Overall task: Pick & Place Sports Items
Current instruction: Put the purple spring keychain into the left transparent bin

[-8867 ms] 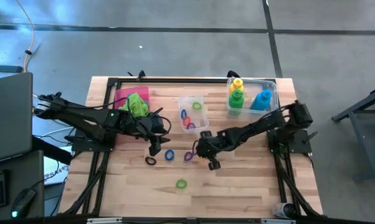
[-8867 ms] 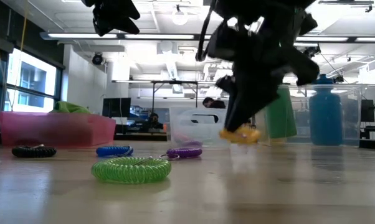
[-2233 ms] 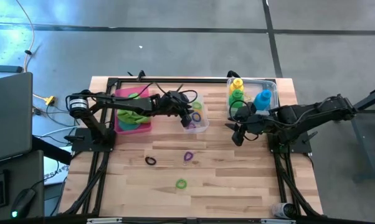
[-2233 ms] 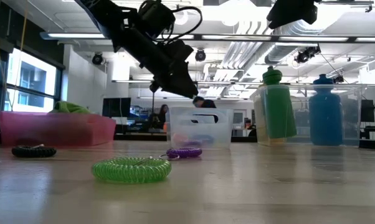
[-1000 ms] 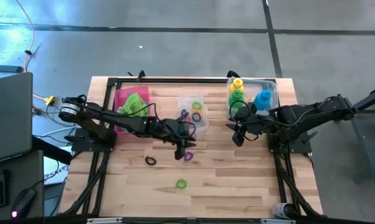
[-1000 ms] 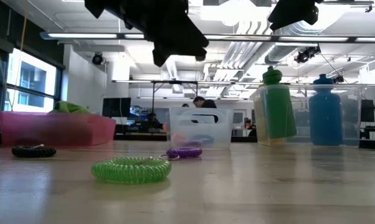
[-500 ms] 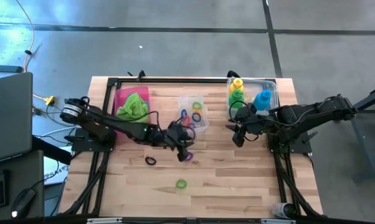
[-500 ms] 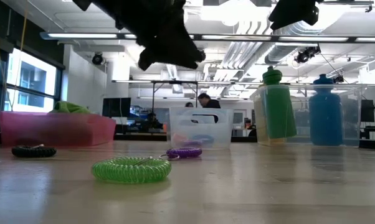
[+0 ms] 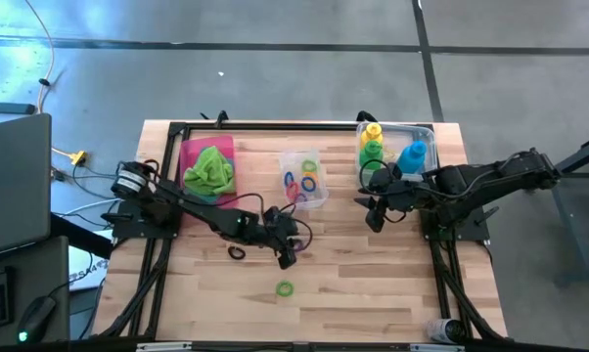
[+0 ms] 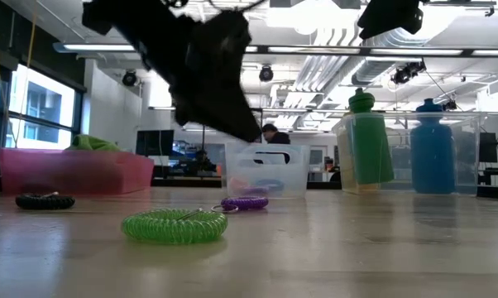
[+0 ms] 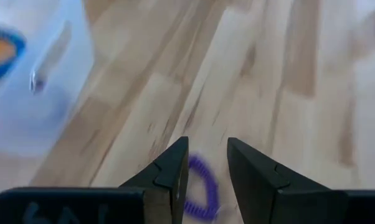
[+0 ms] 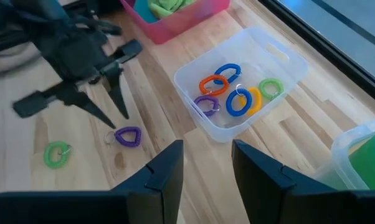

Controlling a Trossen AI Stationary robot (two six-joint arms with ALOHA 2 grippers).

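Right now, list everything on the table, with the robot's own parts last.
Bottles: three, yellow bottle, green bottle, blue bottle, in the large clear box.
Towel: one, lime green, in the pink tray.
Boxed rings: several, mixed colours, in the small clear box.
Loose rings: three, black ring, purple ring, green ring, on the table.
Left gripper: open, over the purple ring.
Right gripper: open, beside the large clear box.

- Purple ring [image 12: 128, 136], green ring [image 12: 55, 154], black ring [image 9: 237, 252]
- Pale wooden worktop [image 9: 373, 284]
- Pink tray [image 9: 193, 149], lime green towel [image 9: 210, 168]
- Yellow bottle [image 9: 373, 131], green bottle [image 9: 372, 153], blue bottle [image 9: 410, 156]
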